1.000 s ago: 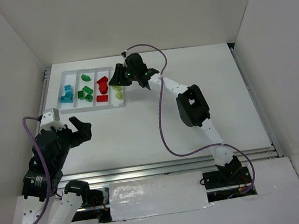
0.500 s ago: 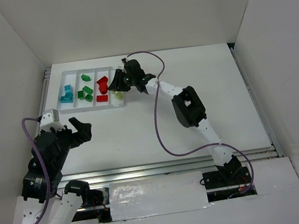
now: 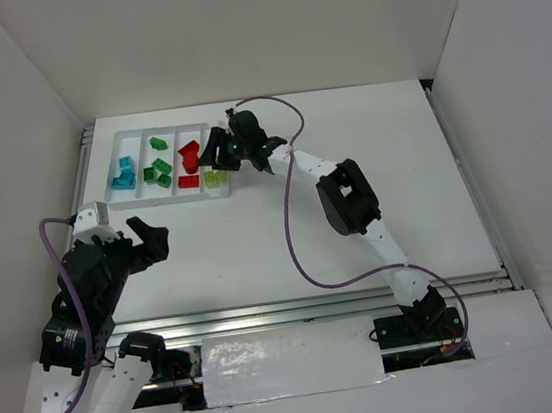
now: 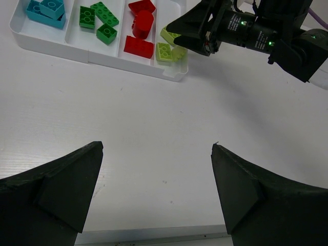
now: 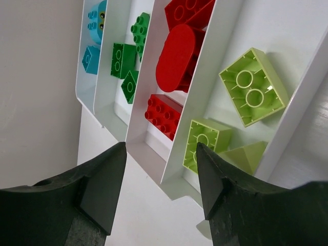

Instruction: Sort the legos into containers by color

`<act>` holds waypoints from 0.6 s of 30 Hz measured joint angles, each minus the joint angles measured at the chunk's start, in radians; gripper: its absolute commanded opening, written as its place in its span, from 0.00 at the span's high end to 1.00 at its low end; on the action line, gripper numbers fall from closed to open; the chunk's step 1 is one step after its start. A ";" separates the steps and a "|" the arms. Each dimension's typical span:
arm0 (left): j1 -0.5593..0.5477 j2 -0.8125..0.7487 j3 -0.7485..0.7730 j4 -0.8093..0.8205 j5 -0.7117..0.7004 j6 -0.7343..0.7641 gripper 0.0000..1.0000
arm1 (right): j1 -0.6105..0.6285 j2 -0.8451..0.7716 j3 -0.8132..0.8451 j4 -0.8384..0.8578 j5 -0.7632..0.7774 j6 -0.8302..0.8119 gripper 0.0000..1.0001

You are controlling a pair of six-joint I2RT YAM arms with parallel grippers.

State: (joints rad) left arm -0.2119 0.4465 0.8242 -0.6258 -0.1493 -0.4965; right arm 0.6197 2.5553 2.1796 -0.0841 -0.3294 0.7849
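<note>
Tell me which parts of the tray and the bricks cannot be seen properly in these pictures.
- Left wrist view: the right fingers hide the far part of the yellow-green compartment.
- Same view: the top edge cuts off the far rim of the tray.
- Right wrist view: the top edge cuts the teal bricks.

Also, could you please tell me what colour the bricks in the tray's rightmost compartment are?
Yellow-green; those bricks show best in the right wrist view.
</note>
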 measured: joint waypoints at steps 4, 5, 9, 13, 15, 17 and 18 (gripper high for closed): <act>0.000 0.000 0.000 0.000 0.000 0.000 0.01 | 0.000 0.000 -0.011 0.009 -0.003 0.002 0.33; 0.000 0.000 0.000 0.000 -0.001 0.000 0.00 | 0.000 -0.005 -0.027 0.023 -0.007 0.002 0.32; 0.000 0.001 0.000 -0.001 -0.002 0.000 0.01 | 0.003 -0.082 -0.168 0.060 -0.020 -0.009 0.29; 0.002 0.011 0.000 -0.002 -0.018 -0.003 0.00 | 0.016 -0.287 -0.373 0.037 0.034 -0.070 0.00; 0.014 0.036 0.000 -0.003 -0.027 -0.003 0.01 | 0.027 -0.442 -0.486 0.021 0.086 -0.109 0.00; 0.046 0.071 0.002 -0.003 -0.030 -0.003 0.01 | 0.037 -0.616 -0.592 0.012 0.142 -0.144 0.00; 0.068 0.092 0.002 -0.003 -0.030 -0.003 0.01 | 0.040 -0.700 -0.638 0.013 0.170 -0.159 0.00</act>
State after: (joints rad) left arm -0.1436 0.5388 0.8265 -0.6292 -0.1791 -0.4992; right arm 0.6598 1.8549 1.5414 -0.0711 -0.1593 0.6254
